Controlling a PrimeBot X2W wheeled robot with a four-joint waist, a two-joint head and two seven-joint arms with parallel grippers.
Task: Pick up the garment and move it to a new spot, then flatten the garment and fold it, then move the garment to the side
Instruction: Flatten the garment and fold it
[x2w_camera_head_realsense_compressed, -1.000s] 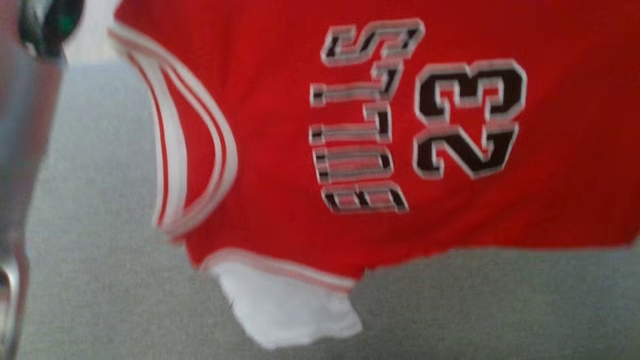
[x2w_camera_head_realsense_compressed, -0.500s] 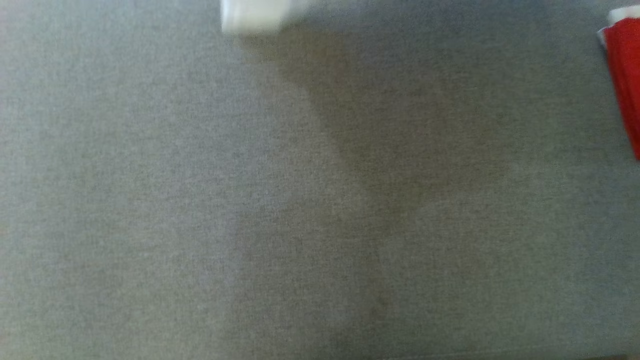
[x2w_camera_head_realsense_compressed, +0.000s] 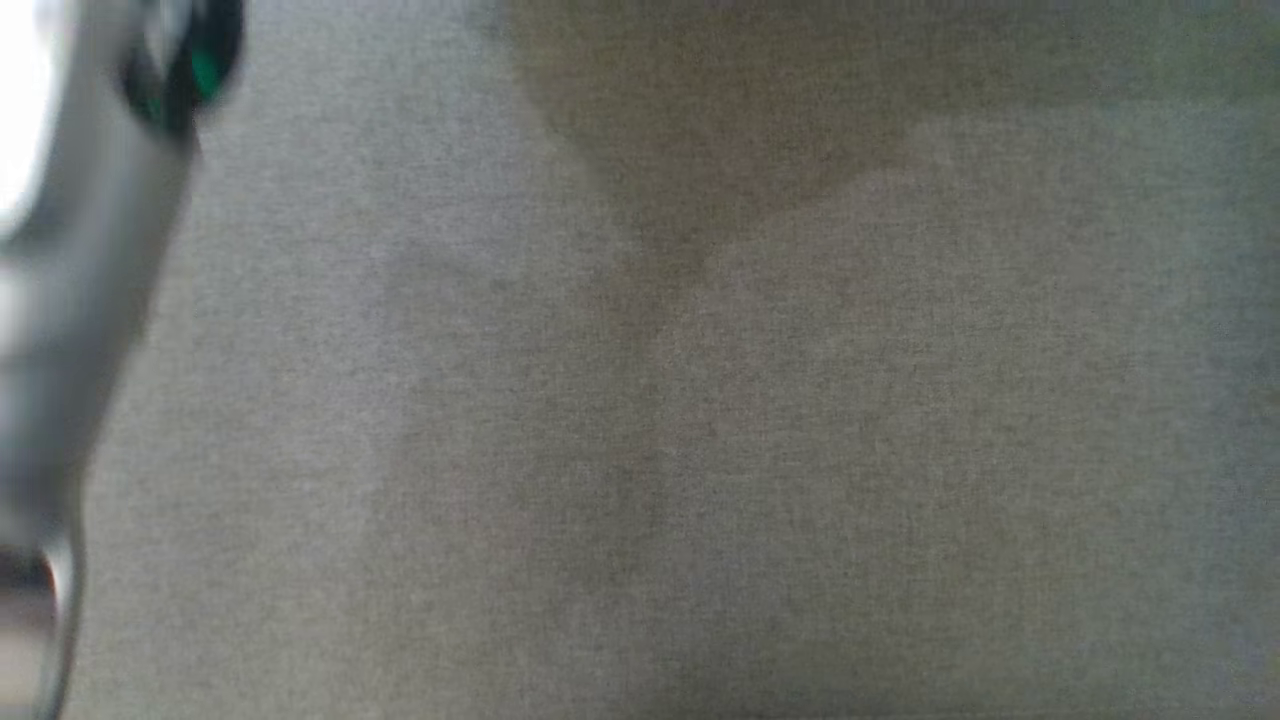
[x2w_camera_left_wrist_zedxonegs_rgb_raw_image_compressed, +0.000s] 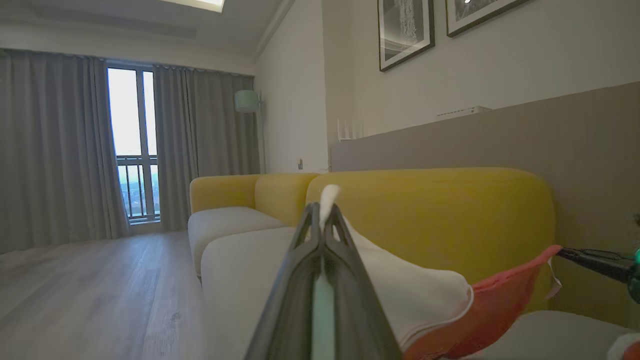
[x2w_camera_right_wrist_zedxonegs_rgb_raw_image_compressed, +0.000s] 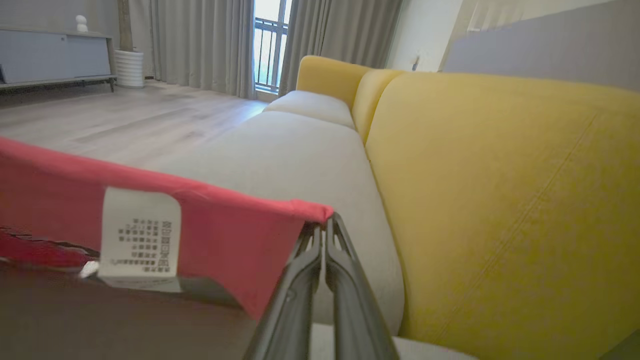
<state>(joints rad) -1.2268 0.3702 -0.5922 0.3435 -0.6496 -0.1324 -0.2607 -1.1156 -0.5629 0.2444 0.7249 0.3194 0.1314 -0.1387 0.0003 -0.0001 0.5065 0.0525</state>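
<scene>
Head view, surface: a grey seat cushion (x2w_camera_head_realsense_compressed: 800, 450) is seen as bare weave, with a soft shadow (x2w_camera_head_realsense_compressed: 720, 130) at 12 o'clock.
Head view, arm: a pale left forearm (x2w_camera_head_realsense_compressed: 90, 300) is seen blurred along the 9 o'clock edge.
Left wrist view, tool: the left gripper (x2w_camera_left_wrist_zedxonegs_rgb_raw_image_compressed: 322, 207) is clenched on a white fold of the garment (x2w_camera_left_wrist_zedxonegs_rgb_raw_image_compressed: 425, 295), and a tuft pokes out above the tips.
Left wrist view, garment: white and red cloth is slung from the tips toward 4 o'clock, raised over the seat, with the yellow backrest (x2w_camera_left_wrist_zedxonegs_rgb_raw_image_compressed: 430, 220) behind.
Right wrist view, tool: the right gripper (x2w_camera_right_wrist_zedxonegs_rgb_raw_image_compressed: 325, 220) is pinched onto a red hem corner.
Right wrist view, garment: the hem is drawn taut toward 9 o'clock, and a care label (x2w_camera_right_wrist_zedxonegs_rgb_raw_image_compressed: 139, 232) hangs at 8 o'clock.
Step judged: carriage to the new spot, with flattening not yet done.
Handling advised: the edge should be held taut between both pinches and both ends lowered level. The hanging end should be set down first, then the cloth drawn flat.
Risk judged: a slack or uneven descent would likely bunch the cloth.
</scene>
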